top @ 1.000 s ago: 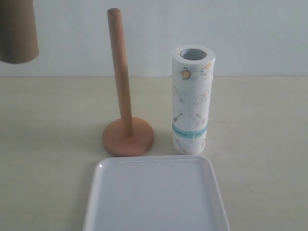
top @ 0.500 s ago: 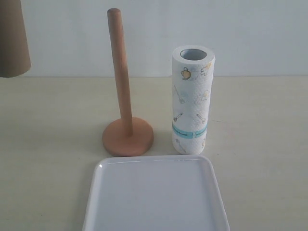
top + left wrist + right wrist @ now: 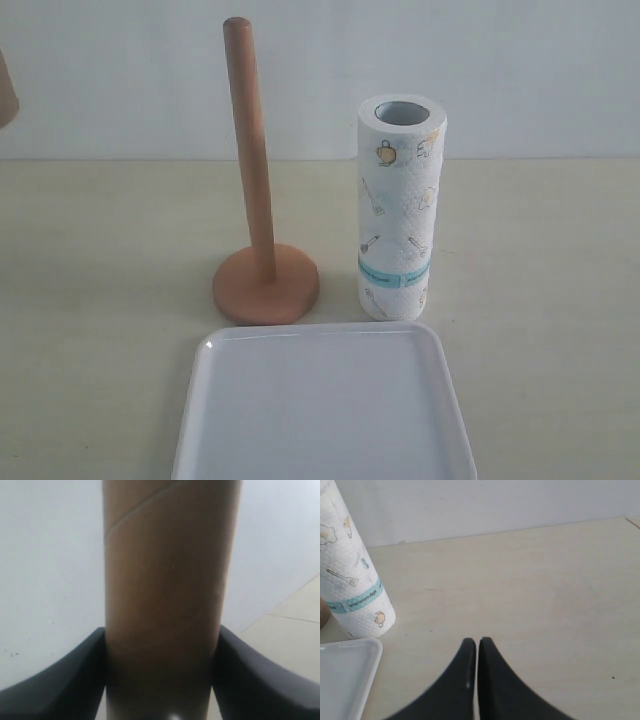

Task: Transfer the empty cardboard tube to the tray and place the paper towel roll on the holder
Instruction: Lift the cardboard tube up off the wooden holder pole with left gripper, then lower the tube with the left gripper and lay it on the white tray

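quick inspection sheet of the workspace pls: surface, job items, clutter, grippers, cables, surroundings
surface: pale beige table, no marks visible in the exterior view
cardboard tube: off the table, clamped in the left gripper; only a sliver shows at the exterior view's left edge
holder: upright, post bare
paper towel roll: standing on end right of the holder, close behind the tray's far right corner
tray: nothing on the part in view
clutter: nothing seen
left gripper: fingers on both sides of the tube
right gripper: shut, holding nothing, over bare table
cables: nothing seen
surroundings: plain white wall
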Robot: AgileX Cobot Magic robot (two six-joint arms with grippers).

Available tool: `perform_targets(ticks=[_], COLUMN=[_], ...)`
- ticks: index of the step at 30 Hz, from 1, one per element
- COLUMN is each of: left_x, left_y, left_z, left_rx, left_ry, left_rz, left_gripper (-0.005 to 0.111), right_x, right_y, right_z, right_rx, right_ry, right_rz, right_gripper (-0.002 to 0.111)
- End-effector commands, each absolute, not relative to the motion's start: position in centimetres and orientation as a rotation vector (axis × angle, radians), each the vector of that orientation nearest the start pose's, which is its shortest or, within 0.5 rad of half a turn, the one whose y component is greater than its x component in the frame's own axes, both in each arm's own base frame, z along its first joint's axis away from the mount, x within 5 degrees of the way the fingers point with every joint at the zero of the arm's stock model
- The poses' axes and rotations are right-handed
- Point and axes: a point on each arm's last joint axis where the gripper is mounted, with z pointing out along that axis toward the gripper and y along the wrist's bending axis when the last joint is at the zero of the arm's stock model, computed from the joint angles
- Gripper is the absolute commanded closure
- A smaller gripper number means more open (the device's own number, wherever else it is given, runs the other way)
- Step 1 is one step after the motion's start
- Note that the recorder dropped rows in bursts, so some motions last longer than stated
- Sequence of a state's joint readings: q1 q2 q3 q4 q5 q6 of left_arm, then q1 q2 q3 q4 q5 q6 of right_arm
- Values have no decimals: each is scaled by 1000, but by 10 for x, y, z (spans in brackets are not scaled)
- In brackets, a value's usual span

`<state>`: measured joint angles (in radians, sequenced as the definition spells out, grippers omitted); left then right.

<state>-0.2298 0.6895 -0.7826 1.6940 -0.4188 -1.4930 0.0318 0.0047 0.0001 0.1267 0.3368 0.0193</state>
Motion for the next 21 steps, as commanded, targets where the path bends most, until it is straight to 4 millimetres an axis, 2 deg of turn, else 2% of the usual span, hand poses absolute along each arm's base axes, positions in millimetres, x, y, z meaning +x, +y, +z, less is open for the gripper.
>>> perform_targets(ticks=[1, 4, 6, 9, 12, 16, 21], left_x=[116, 117, 122, 129, 133, 134, 133], left_y=[-62, -57, -50, -40, -33, -32, -37], left_z=[417, 417, 412, 402, 393, 390, 377], left_rx=[591, 552, 465, 458, 529, 559, 791], left_ry=[1189, 1118, 1154, 1243, 1334, 1364, 1413], left_rz=[-288, -203, -152, 23, 218, 265, 433], left_gripper=[103, 103, 103, 103, 103, 103, 103], right_x=[54, 54, 54, 54, 54, 54, 54], right_y=[5, 5, 5, 5, 5, 5, 5], right_z=[183, 183, 183, 183, 183, 183, 183], right_rx=[66, 66, 66, 66, 66, 66, 66], right_ry=[1816, 1816, 1816, 1816, 1816, 1816, 1816], right_rz=[150, 150, 150, 150, 150, 150, 150], right_gripper=[107, 107, 107, 107, 107, 107, 107])
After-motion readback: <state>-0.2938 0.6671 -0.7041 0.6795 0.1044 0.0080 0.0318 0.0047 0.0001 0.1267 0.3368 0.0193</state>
